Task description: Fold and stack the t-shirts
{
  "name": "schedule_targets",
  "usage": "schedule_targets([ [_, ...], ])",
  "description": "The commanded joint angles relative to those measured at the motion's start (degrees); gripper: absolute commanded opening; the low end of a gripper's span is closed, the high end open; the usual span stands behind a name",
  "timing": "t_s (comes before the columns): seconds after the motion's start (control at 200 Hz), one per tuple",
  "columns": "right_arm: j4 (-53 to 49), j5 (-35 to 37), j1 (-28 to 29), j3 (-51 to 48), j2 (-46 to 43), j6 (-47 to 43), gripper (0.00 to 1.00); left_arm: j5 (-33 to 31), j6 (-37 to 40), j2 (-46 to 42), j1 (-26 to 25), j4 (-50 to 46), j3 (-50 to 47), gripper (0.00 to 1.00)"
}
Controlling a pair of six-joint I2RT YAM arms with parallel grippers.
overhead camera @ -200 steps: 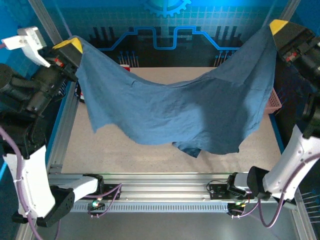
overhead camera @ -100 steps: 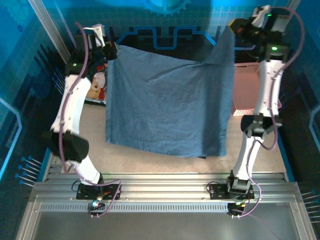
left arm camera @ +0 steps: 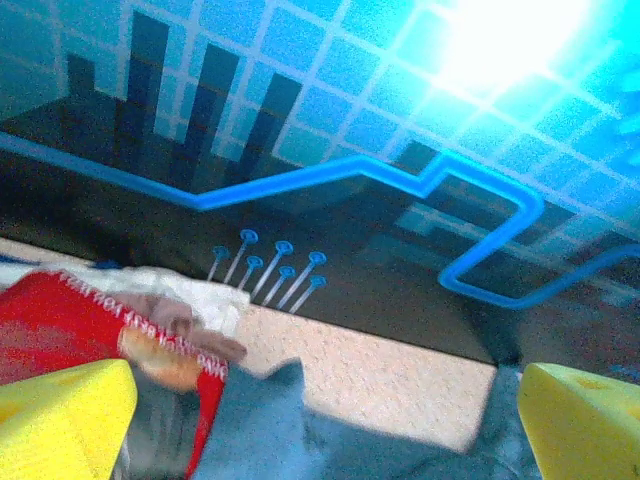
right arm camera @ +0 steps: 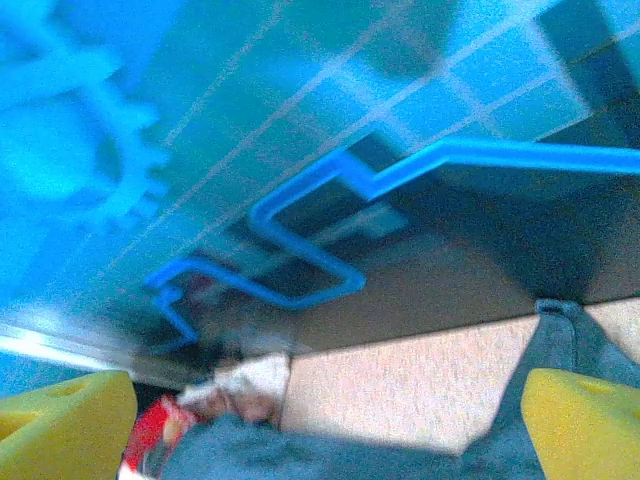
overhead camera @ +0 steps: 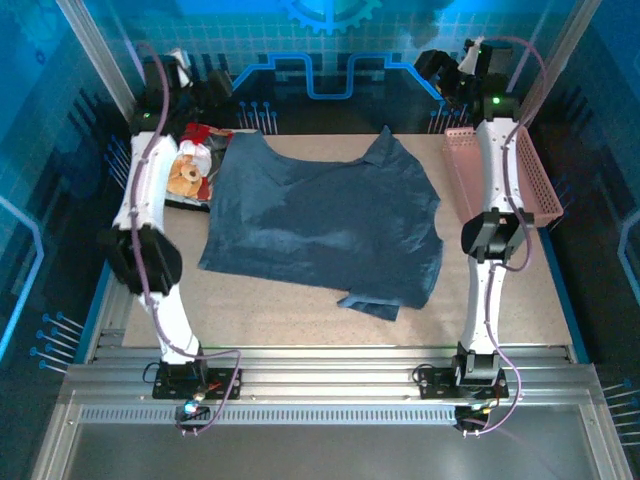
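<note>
Well, the slate-blue t-shirt [overhead camera: 320, 220] is down flat on the table [overhead camera: 300, 325], and both grippers are wide open and empty.
Over the far left corner the left gripper [overhead camera: 212, 92] hangs with its fingers spread, above the red teddy-bear t-shirt [overhead camera: 190, 172]. The slate-blue one spreads across the middle, its left edge touching the red. The right gripper [overhead camera: 440, 70] gapes over the far edge, near the pink basket [overhead camera: 535, 185].

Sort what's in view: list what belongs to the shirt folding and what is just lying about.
Belongs to the job:
- slate-blue t-shirt, spread on the table
- red teddy-bear t-shirt, folded at the far left

Just lying about:
- pink lattice basket, along the right edge
</note>
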Motion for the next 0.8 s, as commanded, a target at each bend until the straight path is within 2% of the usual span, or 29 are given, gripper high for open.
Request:
schedule_targets([
  [0.0, -18.4, 1.24, 7.01, -12.18, -20.21, -14.78, 1.0, 5.41, -1.79, -19.39, -0.38, -0.9, -15.54, 0.99],
  [0.095, -15.26, 0.65, 11.73, -42.38, -38.13, -13.0, 1.0, 4.09, -0.72, -33.4, -0.25, -3.26, -34.37, 0.99],
  [0.185, -10.25, -1.26, 15.35, -67.29, -52.01, -7.62, 0.99, 2.66, -0.57, -42.76, -0.12, -9.28, -46.5, 0.99],
  [0.245, -9.92, -2.46, 17.32, -79.83, -58.56, -4.86, 0.96, 2.27, -2.82, -46.9, -0.1, -12.68, -53.25, 0.99],
  [0.335, -12.05, -4.2, 19.47, -93.57, -64.72, -2.63, 0.93, 4.63, -7.65, -50.07, -0.03, -15.33, -61.17, 0.99],
  [0.435, -11.55, -6.0, 22.5, -104.89, -67.04, -0.69, 0.89, 2.37, -11.49, -48.97, 0.06, -18.57, -67.11, 0.99],
  [0.54, -8.83, -6.52, 24.94, -113.56, -65.39, 1.04, 0.83, -1.3, -12.45, -44.03, 0.3, -19.93, -69.66, 0.98],
  [0.7, -5.09, -3.54, 26.02, -119.88, -61.54, 3.23, 0.7, -0.68, -13.87, -39.25, 3.06, -12.71, -73.2, 0.95],
  [0.795, -4.29, 0.03, 26.48, -120.66, -60.93, 4.04, 0.66, 0.24, -13.39, -38.21, 4.2, -9.51, -73.8, 0.95],
])
